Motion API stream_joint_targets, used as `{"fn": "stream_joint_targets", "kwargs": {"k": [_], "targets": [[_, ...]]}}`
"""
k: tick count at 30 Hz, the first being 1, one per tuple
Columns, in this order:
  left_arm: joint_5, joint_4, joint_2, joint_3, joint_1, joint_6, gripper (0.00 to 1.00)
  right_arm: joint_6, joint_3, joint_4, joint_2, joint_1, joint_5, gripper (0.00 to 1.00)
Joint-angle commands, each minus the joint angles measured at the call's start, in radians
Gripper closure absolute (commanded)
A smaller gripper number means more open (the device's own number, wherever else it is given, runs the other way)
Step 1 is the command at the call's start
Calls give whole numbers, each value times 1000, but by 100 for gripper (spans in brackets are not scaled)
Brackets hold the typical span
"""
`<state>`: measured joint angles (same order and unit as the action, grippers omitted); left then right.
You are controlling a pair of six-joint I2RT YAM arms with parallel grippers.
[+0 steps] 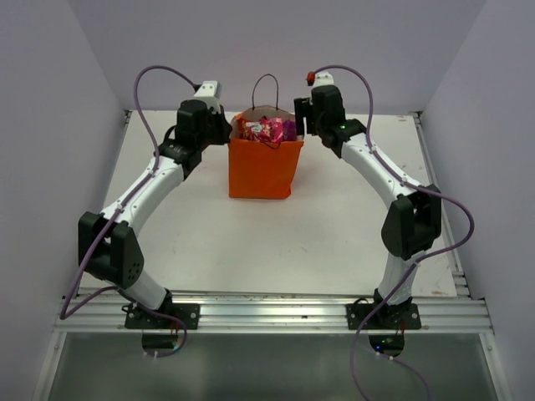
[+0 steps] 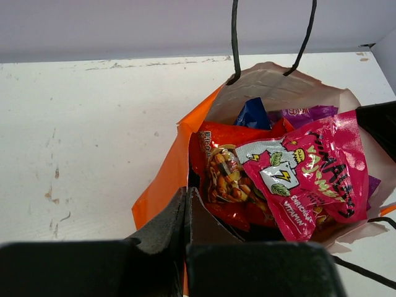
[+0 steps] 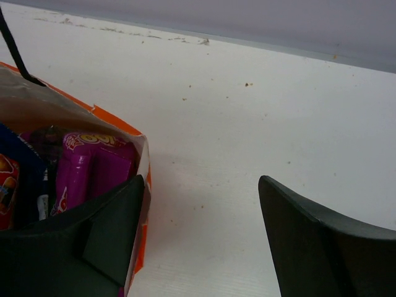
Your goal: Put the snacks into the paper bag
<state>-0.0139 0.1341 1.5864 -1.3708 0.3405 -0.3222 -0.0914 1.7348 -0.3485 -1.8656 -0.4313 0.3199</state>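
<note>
Table (image 1: 334, 242), white, bearing an upright orange paper bag (image 1: 261, 171) toward 12 o'clock in the top view. Snacks fill its open mouth: pink packet (image 2: 309, 179) overlapping a red packet (image 2: 226, 179), with a purple packet (image 2: 306, 112) and blue packet (image 2: 253, 114) behind. Left gripper (image 2: 187, 204), at the bag's 9 o'clock rim, fingers together, pinching the paper edge. Right gripper (image 3: 202, 180), at the 3 o'clock rim, fingers wide apart, holding nothing.

The paper bag (image 1: 261, 171) looks matt — snacks (image 2: 309, 179) glossy (crinkled plastic) — table (image 1: 334, 242) scuffed.

Paper bag (image 1: 265, 171) mouth crammed (snacks (image 2: 297, 179)) — one handle upright, the other drooping in front.
</note>
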Motion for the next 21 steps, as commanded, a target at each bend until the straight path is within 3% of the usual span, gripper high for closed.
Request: {"fn": "stream_joint_targets", "kwargs": {"k": [1, 8, 11, 12, 15, 16, 21], "targets": [[6, -62, 7, -37, -6, -11, 100, -42, 20, -26, 34, -3, -67, 22], [6, -74, 20, -39, -6, -24, 100, -57, 2, -67, 42, -1, -88, 23], [5, -77, 27, -43, -6, -31, 100, -67, 6, -116, 20, -3, -105, 41], [3, -74, 30, -45, -6, -32, 100, -67, 12, -141, 14, -3, -123, 56], [5, -65, 44, -50, -5, -31, 100, -71, 34, -170, -1, -3, -179, 83], [9, -62, 43, -50, -1, -23, 100, -73, 35, -179, 6, -4, -188, 100], [144, -39, 18, -94, 66, 41, 100, -61, 133, -234, 49, -20, -183, 100]]}}
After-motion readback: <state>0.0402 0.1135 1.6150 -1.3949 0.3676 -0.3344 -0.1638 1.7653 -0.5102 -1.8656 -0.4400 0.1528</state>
